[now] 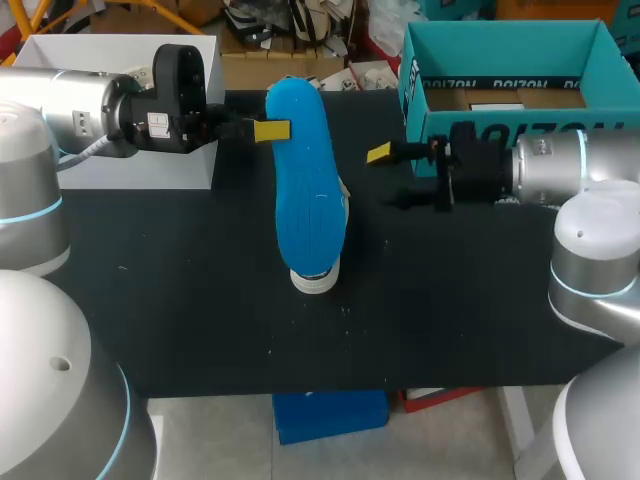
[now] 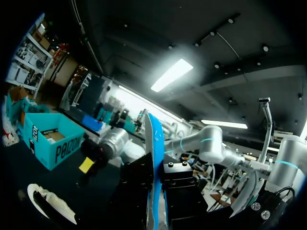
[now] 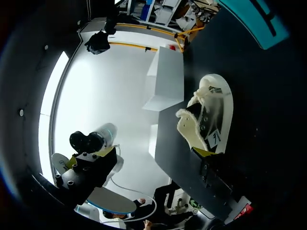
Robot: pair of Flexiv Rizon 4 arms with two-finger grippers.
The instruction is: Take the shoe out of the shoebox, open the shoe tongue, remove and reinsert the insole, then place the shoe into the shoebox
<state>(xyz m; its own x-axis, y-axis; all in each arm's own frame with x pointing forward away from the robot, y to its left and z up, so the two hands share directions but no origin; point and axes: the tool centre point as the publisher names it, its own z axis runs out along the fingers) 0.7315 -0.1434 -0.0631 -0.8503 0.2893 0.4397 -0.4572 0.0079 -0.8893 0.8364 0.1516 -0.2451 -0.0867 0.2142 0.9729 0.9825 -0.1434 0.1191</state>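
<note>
- One blue insole [image 1: 305, 190] is gripped by the left hand [image 1: 275, 130], raised over the counter [image 1: 180, 300].
- One white shoe [image 1: 318, 278] is seen lying below it.
- The right hand [image 1: 390, 178] is held open, empty, near one teal shoebox [image 1: 500, 130].

insole [image 1: 305, 170] over shoe [image 1: 318, 279], shoebox [image 1: 500, 131] rightward

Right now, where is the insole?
In the head view the insole is at mid-table, held by the left gripper, over the shoe and left of the shoebox.
</note>
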